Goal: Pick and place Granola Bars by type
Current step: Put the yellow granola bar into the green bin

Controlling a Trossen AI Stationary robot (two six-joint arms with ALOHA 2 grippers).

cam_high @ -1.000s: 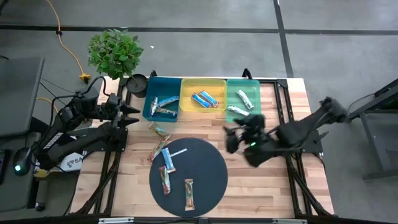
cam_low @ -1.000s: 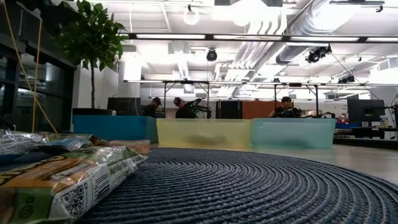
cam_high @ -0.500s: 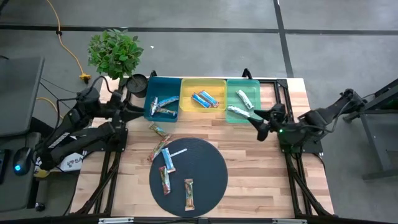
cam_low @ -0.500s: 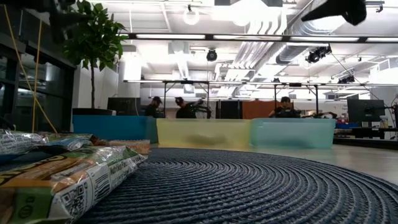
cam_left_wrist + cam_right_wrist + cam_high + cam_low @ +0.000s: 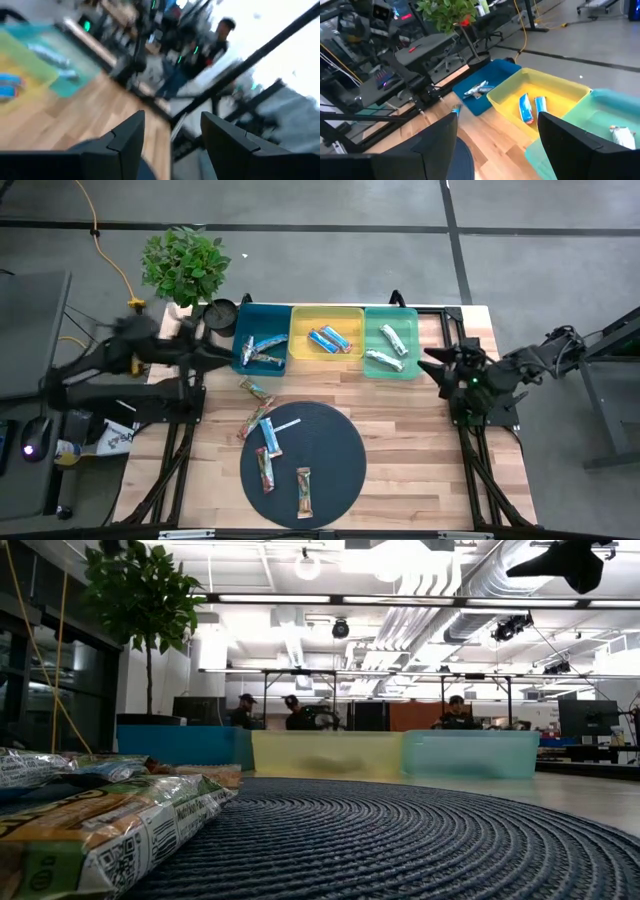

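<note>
Two blue Granola Bars [image 5: 329, 339] lie in the yellow bin [image 5: 326, 316], two silver-white ones [image 5: 392, 338] in the green bin [image 5: 411, 320], and three more [image 5: 264, 350] in the blue bin [image 5: 245, 320]; all three bins sit side by side along the far edge of my table [image 5: 410, 460]. Three more bars [image 5: 303, 491] rest on the round dark mat [image 5: 335, 450], beside a thin white strip [image 5: 287, 424], and others [image 5: 256, 390] lie on bare wood between the mat and the blue bin. My right claw [image 5: 432, 365] hovers just beside the green bin, fingers [image 5: 432, 145] spread and holding nothing. My left claw [image 5: 222, 355] sits by the blue bin's outer side, fingers [image 5: 127, 140] also apart and empty. A potted plant [image 5: 184, 264] stands on the table near its far left corner.
</note>
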